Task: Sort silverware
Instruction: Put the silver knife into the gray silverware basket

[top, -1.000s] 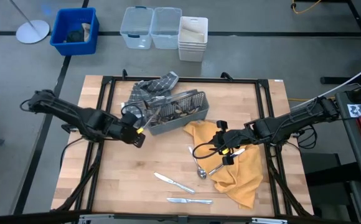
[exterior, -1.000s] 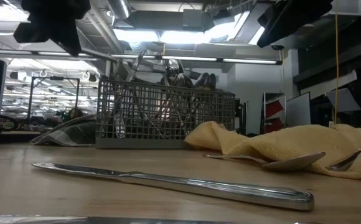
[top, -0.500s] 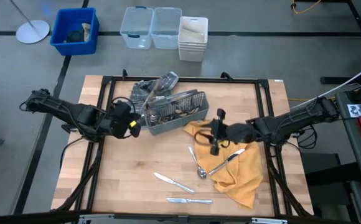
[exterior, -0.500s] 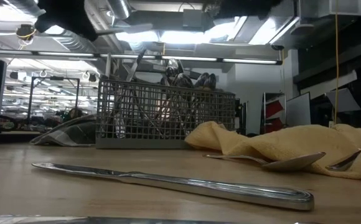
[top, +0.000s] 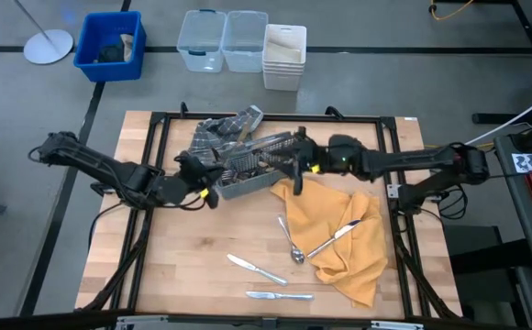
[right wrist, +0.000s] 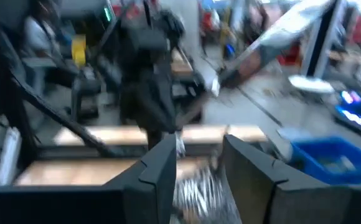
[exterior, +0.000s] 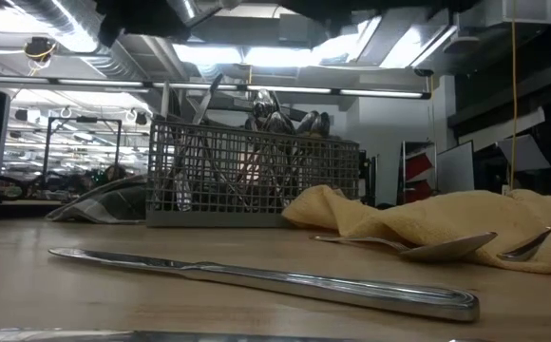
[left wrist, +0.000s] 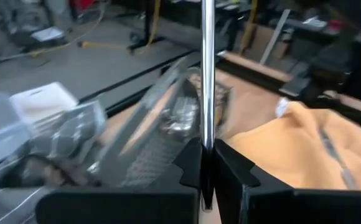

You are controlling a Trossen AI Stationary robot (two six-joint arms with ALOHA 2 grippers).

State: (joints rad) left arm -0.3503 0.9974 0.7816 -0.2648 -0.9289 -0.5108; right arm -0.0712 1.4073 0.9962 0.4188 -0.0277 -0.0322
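The grey wire-mesh caddy (top: pixel 259 165) stands at the table's far middle with several pieces of silverware upright in it (exterior: pixel 256 142). My left gripper (top: pixel 202 187) is just left of it, shut on one slim silver piece (left wrist: pixel 207 68). My right gripper (top: pixel 293 167) is open and empty at the caddy's right end (right wrist: pixel 199 177). A spoon (top: pixel 293 243) and two knives (top: pixel 257 269) (top: pixel 278 295) lie flat on the wood. Another piece (top: pixel 335 238) lies on the yellow cloth (top: pixel 347 246). My left gripper pinches the slim silver handle (left wrist: pixel 207 134) between its two fingers. The piece stands across the fingers, its long part rising up from the fingertips and a short end showing below them. It is lifted clear of the table; which end the fingers have is not clear.
A grey checked cloth (top: pixel 220 133) lies behind the caddy at the far left. Clear bins (top: pixel 222 38), a white bin (top: pixel 284 55) and a blue bin (top: pixel 110 44) stand on the floor beyond the table. Bare wood (top: pixel 193 266) lies at the near left.
My right gripper has left the yellow cloth and gone toward the table's far left, up to the caddy's right end. My left gripper has risen with the silver piece and stayed beside the caddy's left end.
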